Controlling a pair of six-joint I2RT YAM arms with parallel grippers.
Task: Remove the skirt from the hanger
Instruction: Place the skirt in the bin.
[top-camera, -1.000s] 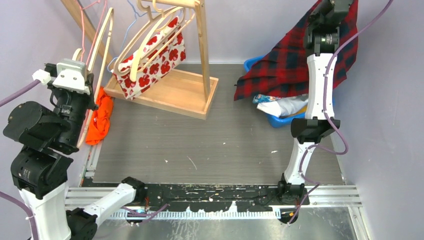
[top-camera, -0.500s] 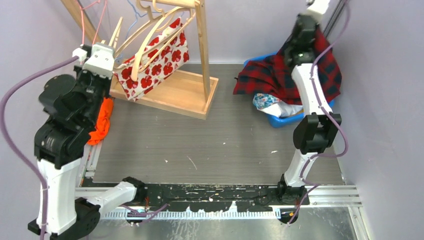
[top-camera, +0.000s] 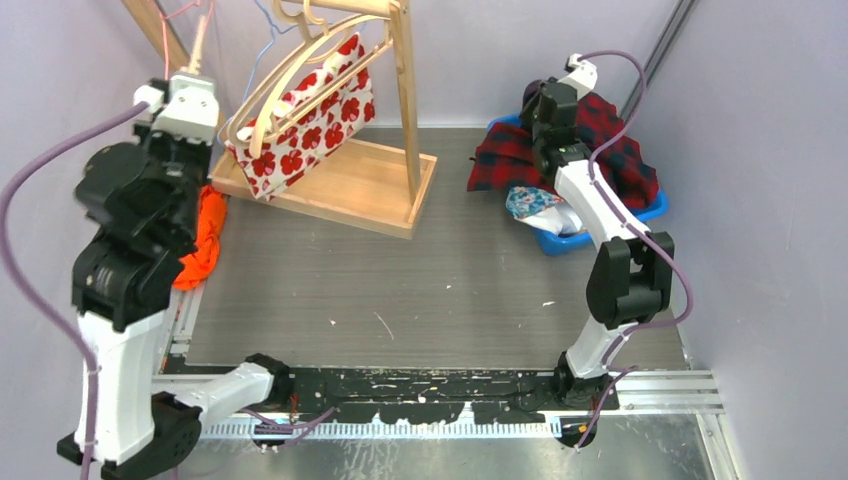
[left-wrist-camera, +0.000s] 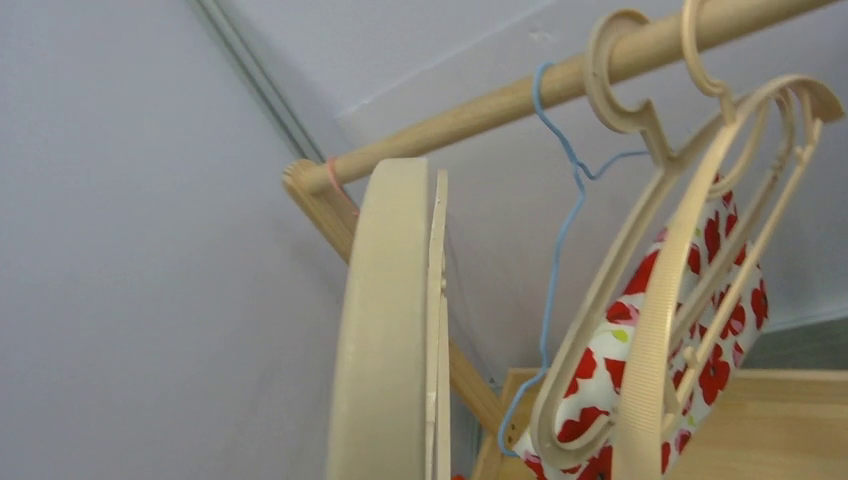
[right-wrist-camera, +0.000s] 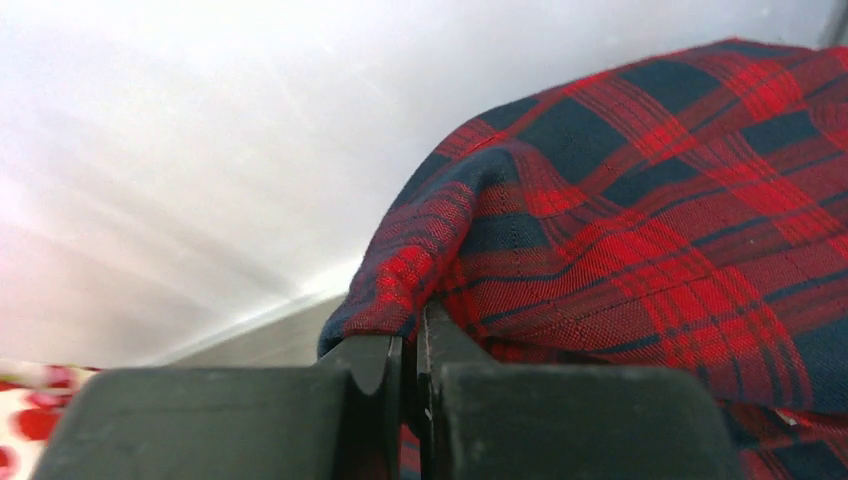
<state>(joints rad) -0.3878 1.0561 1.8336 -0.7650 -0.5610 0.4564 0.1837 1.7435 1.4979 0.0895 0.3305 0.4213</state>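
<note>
Plaid skirt (top-camera: 625, 160) lies crumpled over the blue basket (top-camera: 568, 243), long axis left to right. Right gripper (right-wrist-camera: 410, 345), arm folded downward, pinches a fold. Left gripper (top-camera: 192, 85), held high, clamps a cream hanger (left-wrist-camera: 385, 330).

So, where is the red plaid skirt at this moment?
In the top view the red plaid skirt is at the far right, draped over the blue bin, with one fold pinched in the right gripper.

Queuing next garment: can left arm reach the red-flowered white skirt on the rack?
Probably not to grasp: left gripper is shut on a beige curved hanger, though the red-flowered white skirt hangs close by.
</note>
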